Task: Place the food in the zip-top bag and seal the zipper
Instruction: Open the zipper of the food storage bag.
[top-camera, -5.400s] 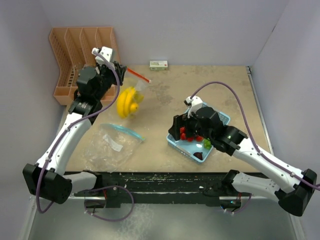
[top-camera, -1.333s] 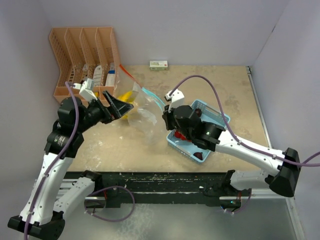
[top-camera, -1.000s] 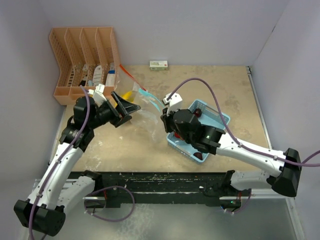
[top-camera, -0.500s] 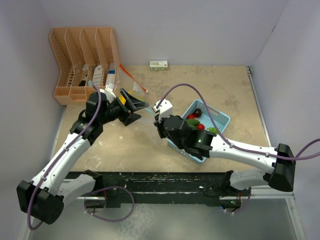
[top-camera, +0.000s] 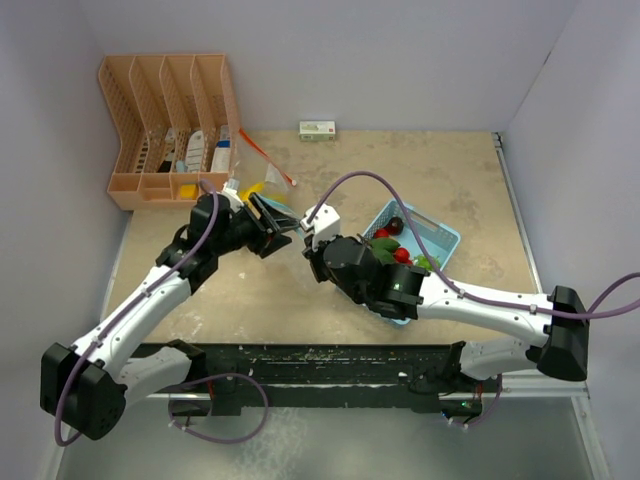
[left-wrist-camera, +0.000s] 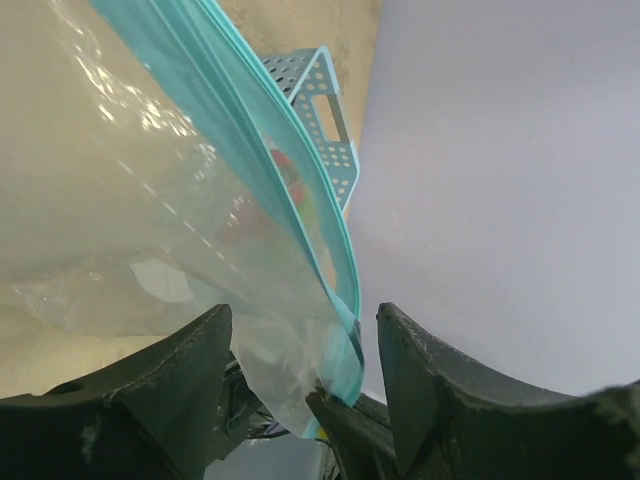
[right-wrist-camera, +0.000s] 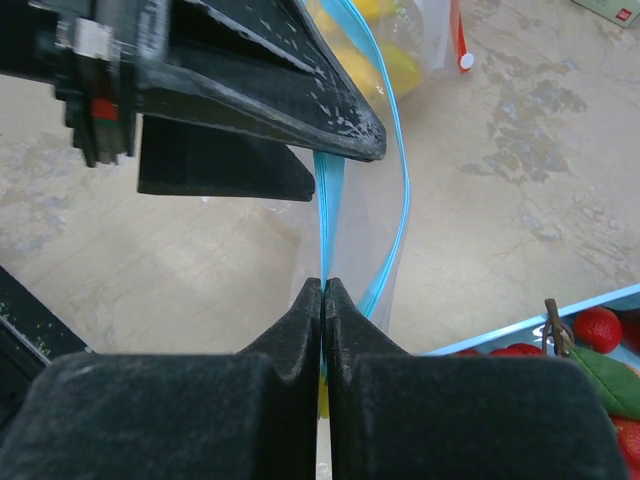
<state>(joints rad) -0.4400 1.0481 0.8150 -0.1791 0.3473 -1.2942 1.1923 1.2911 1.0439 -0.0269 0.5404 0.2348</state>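
Observation:
The clear zip-top bag (top-camera: 291, 213) with a teal zipper hangs between the two arms. My right gripper (right-wrist-camera: 323, 283) is shut on its teal zipper edge (right-wrist-camera: 326, 200), seen from above just left of the basket (top-camera: 309, 244). My left gripper (left-wrist-camera: 303, 310) straddles the same bag (left-wrist-camera: 150, 200), jaws apart with a gap on the right side; from above it sits at the bag's left (top-camera: 281, 221). Red food (top-camera: 401, 254) and green food (right-wrist-camera: 612, 372) lie in the light-blue basket (top-camera: 443, 240). Yellow food (top-camera: 256, 188) sits in another bag with a red zipper.
An orange file rack (top-camera: 165, 110) stands at the back left, and a small box (top-camera: 317, 128) lies by the back wall. The red-zipper bag (right-wrist-camera: 455, 40) lies just behind the held bag. Walls close in on three sides.
My left gripper has swung right up to the bag and opened its jaws around its corner. The right gripper, now shut on the zipper, has shifted left toward it.

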